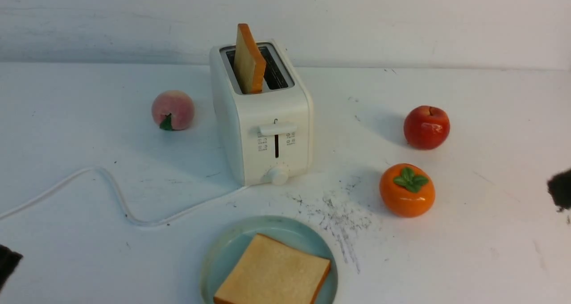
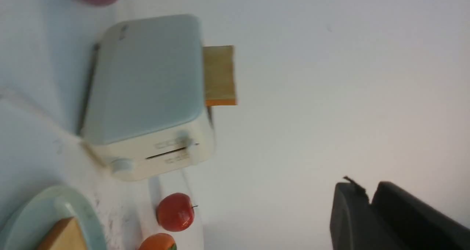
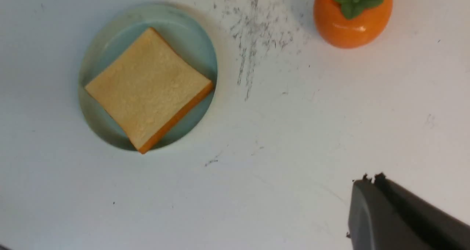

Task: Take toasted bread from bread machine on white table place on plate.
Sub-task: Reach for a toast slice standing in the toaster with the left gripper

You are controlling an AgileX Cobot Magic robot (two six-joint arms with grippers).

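Inspector: Scuffed white table (image 1: 468, 250) is recorded. One slice (image 1: 272, 275) is found flat on the plate (image 1: 232, 241); a second slice (image 1: 248, 60) is seen upright in the toaster (image 1: 267, 125), in its left slot.

Clerk: Grippers?

Inspector: Right gripper (image 3: 371, 177) is seen pressed together, empty. Left gripper (image 2: 361, 185) is nearly closed, empty; full closure cannot be told. The second fetch is judged in hand: jaws are to be spread, the upright slice pinched across its faces and drawn straight up.

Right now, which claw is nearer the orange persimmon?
Right. The right claw is off to the persimmon's right, roughly level with it. The left claw is at the near left, well beyond the plate.
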